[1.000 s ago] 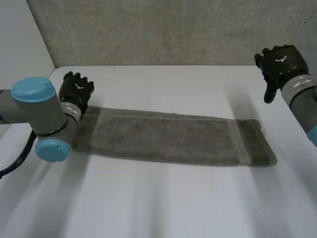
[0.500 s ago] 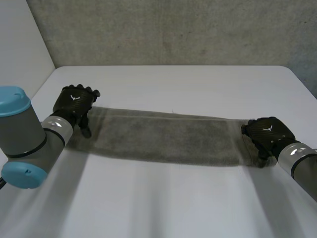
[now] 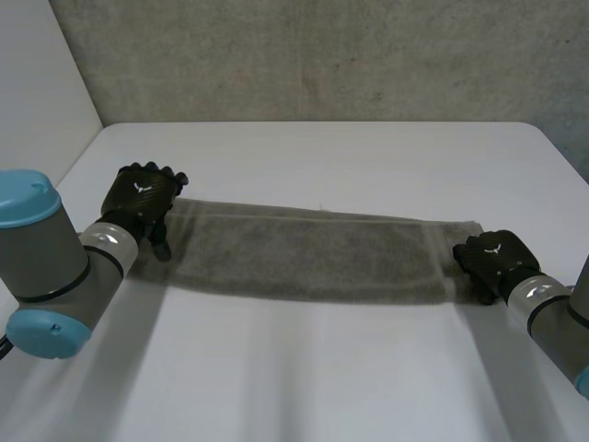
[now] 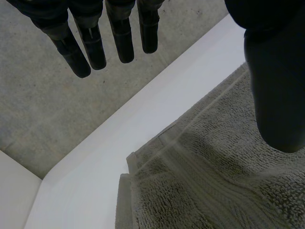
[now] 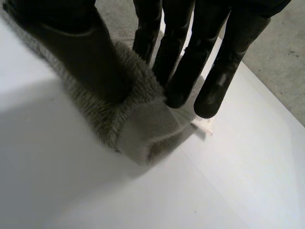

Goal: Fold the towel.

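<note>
A long grey-green towel (image 3: 313, 258) lies flat as a strip across the white table (image 3: 322, 378). My left hand (image 3: 143, 195) hovers at its left end. In the left wrist view the fingers (image 4: 81, 52) hang straight past the towel's far corner (image 4: 143, 162) and the thumb (image 4: 276, 86) stands over the cloth, so the hand is open. My right hand (image 3: 492, 258) is on the towel's right end. In the right wrist view its thumb (image 5: 81, 47) and fingers (image 5: 190, 71) pinch a bunched-up edge of the towel (image 5: 138, 119) between them.
A grey concrete wall (image 3: 322, 55) rises behind the table's far edge. A white panel (image 3: 37, 83) stands at the left. The left arm (image 3: 46, 267) reaches over the table's left front.
The right hand came down from the far right onto the towel's right end and closed on it, bunching that edge. The left hand settled at the left end, still open.
</note>
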You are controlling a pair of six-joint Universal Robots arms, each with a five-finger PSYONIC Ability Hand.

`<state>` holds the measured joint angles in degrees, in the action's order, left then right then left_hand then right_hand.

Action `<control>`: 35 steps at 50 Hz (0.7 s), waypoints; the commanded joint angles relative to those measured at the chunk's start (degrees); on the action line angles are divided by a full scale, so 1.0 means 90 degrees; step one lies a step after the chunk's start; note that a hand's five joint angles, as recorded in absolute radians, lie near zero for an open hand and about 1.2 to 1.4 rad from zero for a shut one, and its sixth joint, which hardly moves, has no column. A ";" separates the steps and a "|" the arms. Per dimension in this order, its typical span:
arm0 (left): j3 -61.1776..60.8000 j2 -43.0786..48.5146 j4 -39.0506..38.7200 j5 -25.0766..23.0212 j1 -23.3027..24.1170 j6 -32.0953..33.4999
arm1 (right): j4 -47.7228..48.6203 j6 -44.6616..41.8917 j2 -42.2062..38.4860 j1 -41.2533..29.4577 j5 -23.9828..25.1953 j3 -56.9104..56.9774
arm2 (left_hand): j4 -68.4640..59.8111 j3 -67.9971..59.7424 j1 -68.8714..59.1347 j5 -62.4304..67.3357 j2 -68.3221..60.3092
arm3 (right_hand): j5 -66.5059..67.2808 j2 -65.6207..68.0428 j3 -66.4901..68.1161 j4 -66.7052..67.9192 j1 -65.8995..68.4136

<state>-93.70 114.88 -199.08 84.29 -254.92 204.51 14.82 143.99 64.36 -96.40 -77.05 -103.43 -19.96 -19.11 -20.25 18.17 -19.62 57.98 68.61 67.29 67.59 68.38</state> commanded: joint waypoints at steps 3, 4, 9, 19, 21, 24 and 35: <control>-0.0009 -0.0010 0.0011 0.0020 0.0014 0.0011 | 0.0082 -0.0159 0.0320 0.0388 -0.0433 0.0164 | 0.0410 0.0316 0.0442 -0.1322 0.0372 | 0.1336 0.1265 0.1412 0.1379 0.1291; -0.0009 -0.0010 0.0011 0.0020 0.0014 0.0011 | 0.0073 -0.0323 0.0387 0.0543 -0.0433 0.0203 | 0.0410 0.0316 0.0442 -0.1322 0.0372 | 0.1336 0.1265 0.1412 0.1379 0.1291; -0.0009 -0.0068 0.0020 0.0039 -0.0015 0.0011 | -0.0025 -0.1116 0.0368 0.1257 -0.0491 0.0594 | 0.0429 0.0334 0.0461 -0.1341 0.0391 | 0.1336 0.1265 0.1412 0.1379 0.1291; 0.0011 -0.0206 0.0020 0.0058 -0.0035 0.0011 | -0.0504 -0.2405 0.0056 0.1521 -0.0970 0.1590 | 0.0448 0.0353 0.0480 -0.1359 0.0410 | 0.1336 0.1265 0.1412 0.1379 0.1291; 0.0030 -0.0206 0.0020 0.0059 -0.0025 0.0011 | -0.0523 -0.1920 0.0134 0.0686 -0.1252 0.1998 | 0.0448 0.0353 0.0480 -0.1359 0.0410 | 0.1336 0.1265 0.1412 0.1379 0.1291; 0.0118 -0.0206 0.0020 0.0088 -0.0005 0.0011 | -0.0543 -0.1149 0.0357 -0.0222 -0.1341 0.2321 | 0.0466 0.0372 0.0499 -0.1378 0.0428 | 0.1336 0.1265 0.1412 0.1379 0.1291; 0.0138 -0.0215 0.0020 0.0107 0.0092 0.0002 | -0.0123 -0.0423 0.0036 -0.2981 -0.1097 0.2586 | 0.0466 0.0372 0.0499 -0.1378 0.0428 | 0.1336 0.1265 0.1412 0.1379 0.1291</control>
<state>-92.44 112.95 -198.91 85.19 -254.68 204.61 10.78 138.49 68.05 -110.44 -88.54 -81.00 -19.96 -19.11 -20.25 18.11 -19.62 66.16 74.71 76.56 76.79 75.10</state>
